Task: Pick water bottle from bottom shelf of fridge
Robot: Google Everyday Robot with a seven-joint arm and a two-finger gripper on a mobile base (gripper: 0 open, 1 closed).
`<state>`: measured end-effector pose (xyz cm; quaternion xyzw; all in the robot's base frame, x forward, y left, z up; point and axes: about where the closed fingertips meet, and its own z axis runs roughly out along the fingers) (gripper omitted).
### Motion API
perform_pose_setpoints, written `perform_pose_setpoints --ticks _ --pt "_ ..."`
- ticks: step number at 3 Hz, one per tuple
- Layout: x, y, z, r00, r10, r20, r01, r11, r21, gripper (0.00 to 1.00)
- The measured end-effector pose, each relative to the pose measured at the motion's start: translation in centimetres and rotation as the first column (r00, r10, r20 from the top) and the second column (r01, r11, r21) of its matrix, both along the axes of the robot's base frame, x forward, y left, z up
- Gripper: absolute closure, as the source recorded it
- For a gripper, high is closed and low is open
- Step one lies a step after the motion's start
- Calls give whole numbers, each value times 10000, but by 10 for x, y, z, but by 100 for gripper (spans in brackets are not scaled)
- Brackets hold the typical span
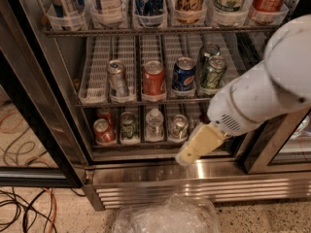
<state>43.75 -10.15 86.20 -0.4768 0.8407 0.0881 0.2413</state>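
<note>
The water bottle [154, 123], small and clear with a whitish cap, stands upright in the middle lane of the bottom shelf [146, 142] of the fridge [160, 173]. A red can [103, 130] and a green can [128, 125] stand to its left, and a silver can [179, 126] to its right. My gripper [187, 155], cream-coloured on a white arm [257, 93], hangs in front of the shelf's front rail, right of and lower than the bottle and apart from it. The arm hides the right end of the shelf.
The middle rack holds a silver can [116, 78], a red can [154, 76], a blue can [183, 74] and green cans [212, 72]. Drink cans fill the top rack. An open glass door [34, 130] stands left. A clear plastic bag [165, 216] and cables [22, 208] lie on the floor.
</note>
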Motion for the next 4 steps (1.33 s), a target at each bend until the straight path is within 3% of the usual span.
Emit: perform_pose_setpoints --ticks 1,2,3,4 --pt "-18 45 -45 9904 -1220 -651 1279 9872 954 0" --pt "-43 76 -89 9684 -2317 -923 2412 9641 1110 0" --pt "-45 92 -113 9250 -3601 -1214 3781 9044 1979 0" --pt "-29 96 -103 9165 -3922 -786 3988 8813 2536 0"
